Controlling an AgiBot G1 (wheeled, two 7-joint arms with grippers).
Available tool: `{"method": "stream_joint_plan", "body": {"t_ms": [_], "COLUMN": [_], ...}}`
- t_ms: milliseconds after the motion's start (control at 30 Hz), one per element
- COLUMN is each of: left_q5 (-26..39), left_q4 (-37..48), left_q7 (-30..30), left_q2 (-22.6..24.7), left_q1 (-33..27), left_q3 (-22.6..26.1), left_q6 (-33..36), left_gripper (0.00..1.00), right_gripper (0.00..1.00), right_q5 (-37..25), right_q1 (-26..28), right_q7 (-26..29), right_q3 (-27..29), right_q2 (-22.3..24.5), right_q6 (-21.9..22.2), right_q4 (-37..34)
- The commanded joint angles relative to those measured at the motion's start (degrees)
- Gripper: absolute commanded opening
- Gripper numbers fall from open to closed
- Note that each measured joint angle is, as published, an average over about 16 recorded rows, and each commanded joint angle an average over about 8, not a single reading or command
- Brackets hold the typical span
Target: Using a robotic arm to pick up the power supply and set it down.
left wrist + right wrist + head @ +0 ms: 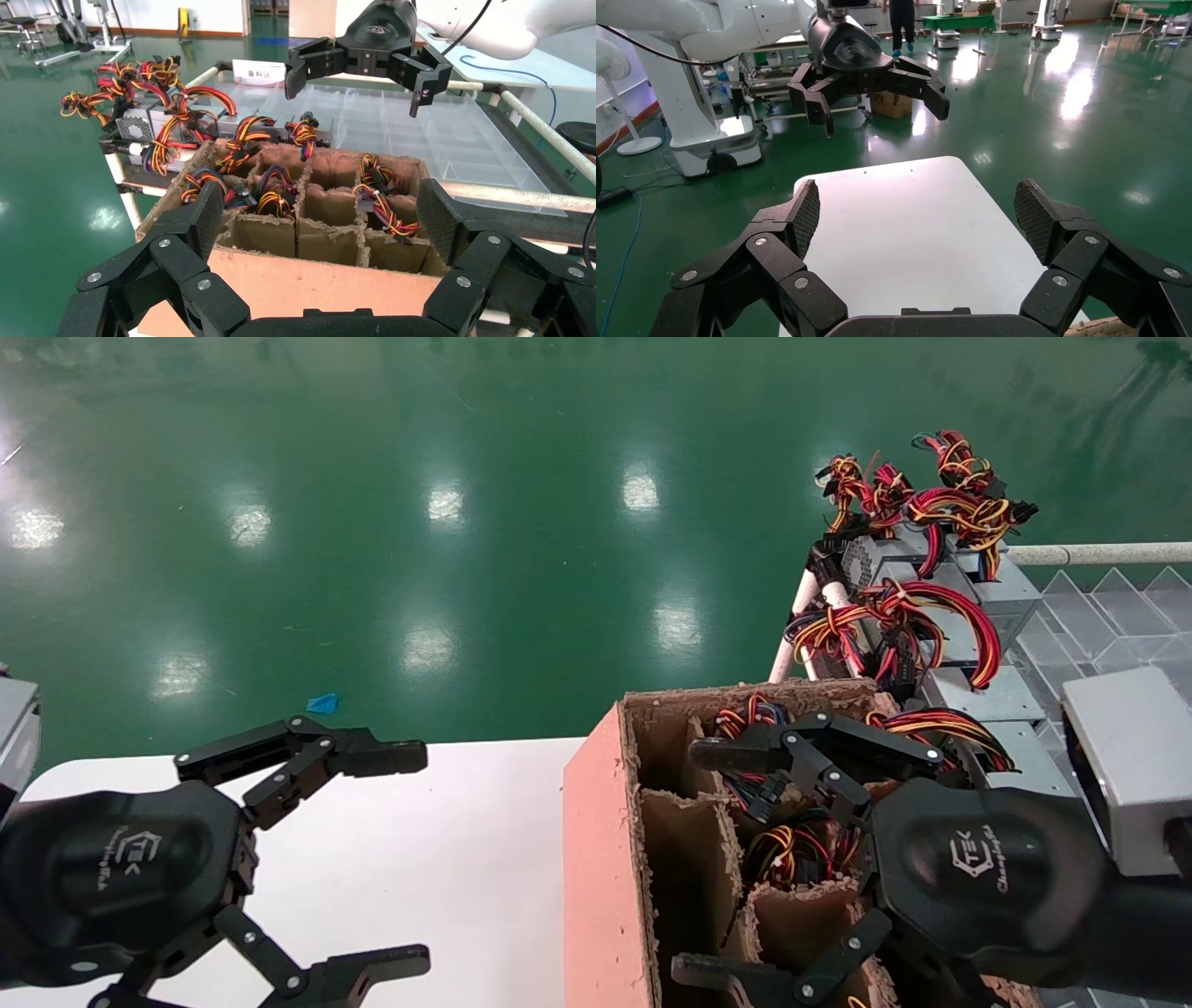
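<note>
Under the right gripper (694, 864), its fingers spread wide and holding nothing, sits a cardboard divider box (596, 859); wire bundles (376, 196) fill several cells, their metal bodies hidden below; beyond it, power supplies (917, 570) lie piled on a rack; the left gripper (410, 859), likewise released, hangs over the white table (447, 859).

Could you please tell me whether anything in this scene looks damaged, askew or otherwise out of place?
The cardboard box holding power supplies looks worn: its divider walls have ragged, frayed top edges. A small blue scrap lies on the green floor beyond the white table. Both the left gripper and right gripper hang open and empty.
</note>
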Motion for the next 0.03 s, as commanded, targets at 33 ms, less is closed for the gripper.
{"method": "stream_joint_plan", "body": {"t_ms": [33], "left_q5": [0.0], "left_q4": [0.0], "left_q7": [0.0], "left_q2": [0.0], "left_q1": [0.0], "left_q3": [0.0], "left_q6": [0.0], "left_gripper": [1.0], "right_gripper": [1.0], "right_q5": [0.0], "right_q1": [0.01], "right_q7": [-0.01], "right_q3": [0.0], "right_q2": [0.0], "right_q6": [0.01], "right_q4": [-0.01]}}
